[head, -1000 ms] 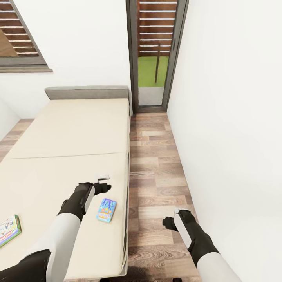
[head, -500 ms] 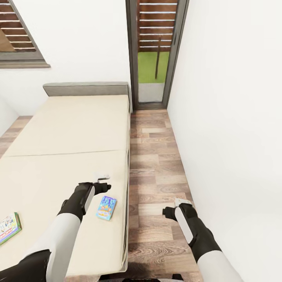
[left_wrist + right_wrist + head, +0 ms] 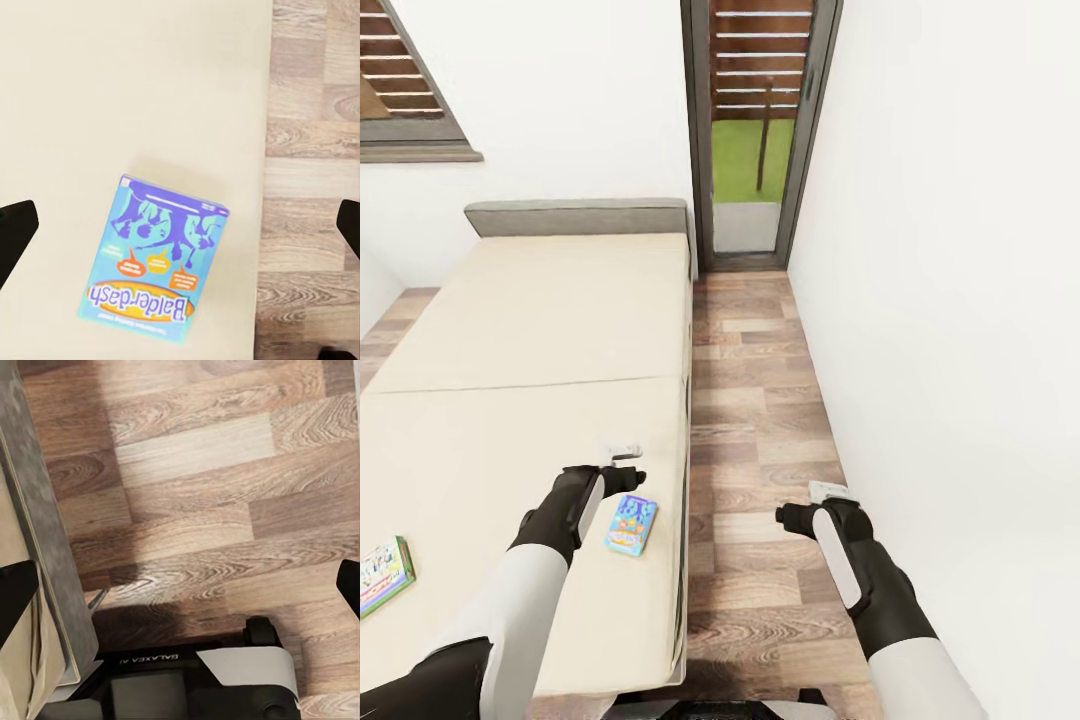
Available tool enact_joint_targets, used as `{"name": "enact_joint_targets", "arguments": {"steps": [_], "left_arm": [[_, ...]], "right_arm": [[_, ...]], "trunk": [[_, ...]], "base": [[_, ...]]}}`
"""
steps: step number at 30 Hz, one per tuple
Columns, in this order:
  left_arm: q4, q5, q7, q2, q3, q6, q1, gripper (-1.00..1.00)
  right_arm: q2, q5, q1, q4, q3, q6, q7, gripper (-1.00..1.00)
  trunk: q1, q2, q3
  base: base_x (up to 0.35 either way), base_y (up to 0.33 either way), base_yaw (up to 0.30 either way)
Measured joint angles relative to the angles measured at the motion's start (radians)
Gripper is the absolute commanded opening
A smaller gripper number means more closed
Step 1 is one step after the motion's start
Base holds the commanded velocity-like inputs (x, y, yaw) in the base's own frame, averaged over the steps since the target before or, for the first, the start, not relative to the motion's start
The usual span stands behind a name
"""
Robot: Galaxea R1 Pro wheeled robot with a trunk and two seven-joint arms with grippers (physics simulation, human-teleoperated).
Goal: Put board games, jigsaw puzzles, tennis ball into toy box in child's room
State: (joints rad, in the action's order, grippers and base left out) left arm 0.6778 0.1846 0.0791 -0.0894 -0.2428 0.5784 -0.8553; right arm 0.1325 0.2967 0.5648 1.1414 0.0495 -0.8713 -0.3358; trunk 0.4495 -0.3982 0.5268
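The low bed with the plain beige mattress and dark grey frame (image 3: 540, 330) ran along the left of the white-walled room, with the wood-plank floor (image 3: 760, 400) on its right. A small flat rectangular board game box, mostly blue and lettered "Balderdash" (image 3: 631, 523), lay flat on the mattress near the bed's right edge. The left hand (image 3: 622, 452) hovered above the mattress just beyond the far end of this box, apart from it. In the left wrist view the box (image 3: 154, 259) lay between the two dark fingertips (image 3: 15, 232), which stood wide at opposite edges of the picture and held nothing. A second flat box with a green edge and coloured lettering (image 3: 382, 577) lay at the near left of the mattress, well apart from the left arm. The right hand (image 3: 826, 492) hung over the floor to the right of the bed; its fingertips (image 3: 13, 596) stood wide apart over the planks, empty, with the robot's dark base (image 3: 187, 682) below.
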Motion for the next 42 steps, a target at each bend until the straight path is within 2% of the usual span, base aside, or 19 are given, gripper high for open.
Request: {"name": "enact_joint_targets", "arguments": {"steps": [13, 21, 42], "left_arm": [[0.0, 0.0, 0.0, -0.001, 0.0, -0.002, 0.0, 1.0], [0.0, 0.0, 0.0, -0.001, 0.001, -0.043, 0.0, 1.0], [0.0, 0.001, 0.0, -0.001, 0.001, -0.056, 0.0, 1.0]], "right_arm": [[0.001, 0.001, 0.001, -0.003, 0.0, -0.008, -0.001, 1.0], [0.002, 0.001, 0.001, -0.025, 0.005, -0.003, -0.002, 1.0], [0.003, 0.001, 0.001, -0.041, 0.006, -0.002, -0.002, 1.0]], "trunk": [[0.0, 0.0, 0.021], [0.0, 0.0, 0.035], [0.0, 0.0, 0.069]], "base": [[0.0, 0.0, 0.0], [0.0, 0.0, 0.0], [0.0, 0.0, 0.0]]}}
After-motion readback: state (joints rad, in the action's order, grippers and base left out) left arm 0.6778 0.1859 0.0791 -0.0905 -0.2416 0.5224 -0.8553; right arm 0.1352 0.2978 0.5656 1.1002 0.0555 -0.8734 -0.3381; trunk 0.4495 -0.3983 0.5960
